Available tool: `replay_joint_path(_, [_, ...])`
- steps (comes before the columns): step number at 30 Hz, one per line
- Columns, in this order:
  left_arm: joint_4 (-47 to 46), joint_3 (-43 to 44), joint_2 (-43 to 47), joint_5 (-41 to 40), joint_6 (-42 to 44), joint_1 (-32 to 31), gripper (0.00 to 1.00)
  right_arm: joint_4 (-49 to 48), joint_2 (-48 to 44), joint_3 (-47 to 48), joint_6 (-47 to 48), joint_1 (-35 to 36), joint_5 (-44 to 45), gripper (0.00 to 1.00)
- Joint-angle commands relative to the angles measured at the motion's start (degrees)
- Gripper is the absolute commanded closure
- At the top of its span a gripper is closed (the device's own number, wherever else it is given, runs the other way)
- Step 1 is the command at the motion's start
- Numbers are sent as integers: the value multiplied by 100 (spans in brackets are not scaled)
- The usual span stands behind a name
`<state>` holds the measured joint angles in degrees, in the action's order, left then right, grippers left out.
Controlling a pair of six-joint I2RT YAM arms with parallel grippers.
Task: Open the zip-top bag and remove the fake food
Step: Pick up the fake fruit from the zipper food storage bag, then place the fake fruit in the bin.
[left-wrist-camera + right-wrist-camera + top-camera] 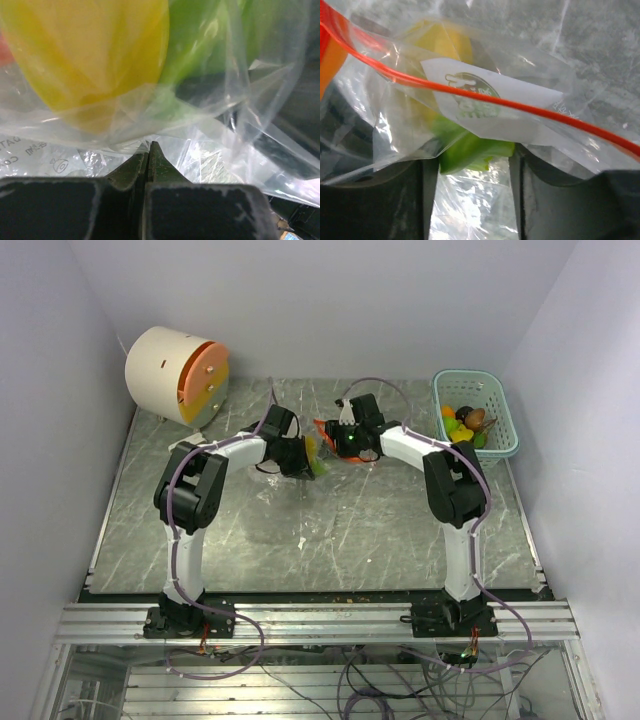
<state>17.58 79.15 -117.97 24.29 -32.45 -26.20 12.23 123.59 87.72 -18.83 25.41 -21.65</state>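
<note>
Top view, table's 10 o'clock corner: a white cylindrical drum point(165, 370) w/ an orange plastic face, standing on the grey marbled table point(330, 530). Next, the left gripper point(297, 457), just past table centre toward 12, at 9 o'clock of the clear crinkly plastic zip-top bag point(318, 452). On its wrist cam the black fingertips point(162, 167) are clenched tight w/ a fold of bag film pinched betw. them. Above the tips, inside the bag, is the fake food: a smooth yellow piece point(85, 50) at 11 o'clock and a green piece point(210, 40) at 1.

The bag sits betw. both grippers. The right gripper point(347, 440) is at its 3 o'clock, touching it. On that cam the jaws are released and stand apart. The green piece lies across the gap at the tips, inside the film. A red-orange zip strip point(520, 107) runs from 10 to 4 o'clock over a white printed label point(520, 127). Can't tell if the mouth is open.

At the table's 2 o'clock, a pale teal perforated plastic basket point(467, 375) holds toy pieces point(468, 423): orange, green, brown.
</note>
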Motion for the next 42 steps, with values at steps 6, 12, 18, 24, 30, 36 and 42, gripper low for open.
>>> replay_joint_path(6, [130, 169, -29, -32, 183, 8, 93, 49, -290, -48, -59, 11, 557, 78])
replay_joint_path(12, [54, 47, -23, 61, 161, 156, 93, 133, -657, -172, -107, -193, 771, 81])
replay_joint_path(18, [-24, -155, 86, 117, 167, 378, 93, 155, -1180, -439, -168, -569, 764, 81])
replay_joint_path(24, [-95, -277, 97, 170, 152, 523, 93, 325, -1679, -530, -155, -1013, 685, 81])
replay_joint_path(30, [-54, -99, -7, 202, 184, 560, 93, 511, -2266, -525, -96, -1493, 777, 81])
replay_joint_path(36, [59, 107, -123, 228, 255, 564, 93, 864, -2570, -130, -211, -2211, 922, 81])
replay_joint_path(42, [202, 196, -123, 118, 398, 572, 93, 1189, -2751, 201, -239, -3112, 1380, 80])
